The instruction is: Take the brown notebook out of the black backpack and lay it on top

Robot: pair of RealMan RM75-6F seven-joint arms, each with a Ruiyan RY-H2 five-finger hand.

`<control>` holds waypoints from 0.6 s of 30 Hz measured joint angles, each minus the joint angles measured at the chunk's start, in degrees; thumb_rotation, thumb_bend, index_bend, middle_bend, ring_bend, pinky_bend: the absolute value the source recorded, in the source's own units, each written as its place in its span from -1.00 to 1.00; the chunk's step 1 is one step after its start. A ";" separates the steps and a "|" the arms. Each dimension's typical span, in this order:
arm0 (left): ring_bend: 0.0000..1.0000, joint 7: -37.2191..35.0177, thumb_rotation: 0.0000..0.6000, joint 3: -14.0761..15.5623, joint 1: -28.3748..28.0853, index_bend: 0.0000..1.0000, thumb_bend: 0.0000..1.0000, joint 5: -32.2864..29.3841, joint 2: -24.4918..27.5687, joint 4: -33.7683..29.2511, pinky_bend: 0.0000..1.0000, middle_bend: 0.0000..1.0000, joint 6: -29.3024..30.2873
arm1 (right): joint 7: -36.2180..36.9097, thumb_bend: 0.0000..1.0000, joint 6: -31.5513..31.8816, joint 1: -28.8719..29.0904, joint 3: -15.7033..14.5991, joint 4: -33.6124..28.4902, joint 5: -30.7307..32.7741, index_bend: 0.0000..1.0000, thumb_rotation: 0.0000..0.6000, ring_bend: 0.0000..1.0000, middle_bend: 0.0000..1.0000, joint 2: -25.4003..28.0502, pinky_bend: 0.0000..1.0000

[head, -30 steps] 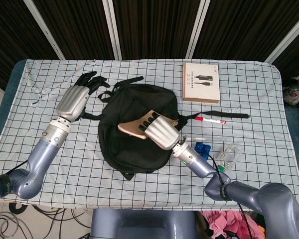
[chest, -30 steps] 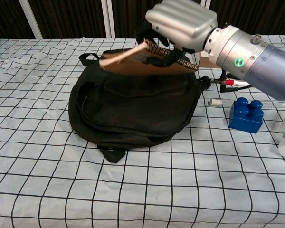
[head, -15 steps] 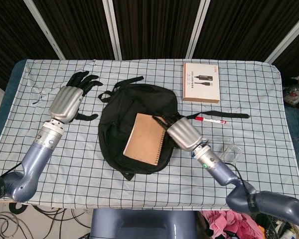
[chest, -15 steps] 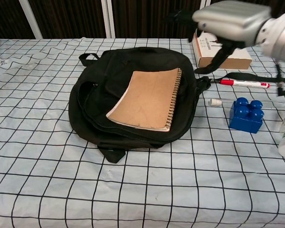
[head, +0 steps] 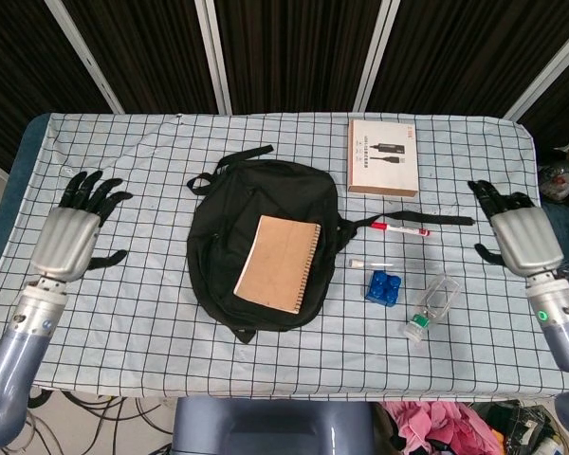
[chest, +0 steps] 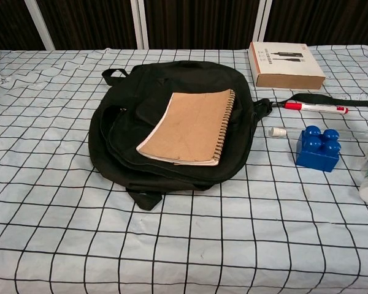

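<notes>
Both hands have pulled back, the job looks finished.
Brown notebook (head: pixel 279 263) lies flat on the black backpack (head: pixel 218 237) at centre frame; left hand (head: pixel 69 239) and right hand (head: pixel 522 237), fingers spread and holding nothing, sit at the far edges.

box (head: pixel 383 156) | red pen (head: pixel 399 228) | blue block (head: pixel 382 287) (studded) | bottle (head: pixel 431 307)

Checked tablecloth (head: pixel 266 370) over table, dark slatted wall panels (head: pixel 294 47) behind

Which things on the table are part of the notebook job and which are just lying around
Job: brown spiral notebook, black fabric backpack.
Lying about: flat brown cardboard box, red-capped marker, blue plastic brick, clear plastic bottle.
</notes>
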 measured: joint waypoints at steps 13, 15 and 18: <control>-1.00 -9.90 1.00 11.18 17.79 -0.57 -0.95 9.91 -1.27 5.79 -1.00 -0.83 12.90 | -6.38 -0.52 22.66 -22.17 -8.94 -1.93 -6.48 -0.95 1.00 -0.59 -0.84 -4.51 -0.80; -1.00 -11.84 1.00 11.72 19.01 -0.60 -0.95 10.48 -1.36 6.61 -1.00 -0.87 13.33 | -6.28 -0.54 23.09 -23.41 -9.08 -1.98 -6.33 -0.96 1.00 -0.59 -0.86 -5.17 -0.80; -1.00 -14.49 1.00 12.03 20.50 -0.63 -0.95 11.18 -1.73 8.46 -1.00 -0.88 13.61 | -5.44 -0.54 23.20 -24.64 -9.01 -2.20 -6.05 -0.96 1.00 -0.59 -0.88 -5.47 -0.80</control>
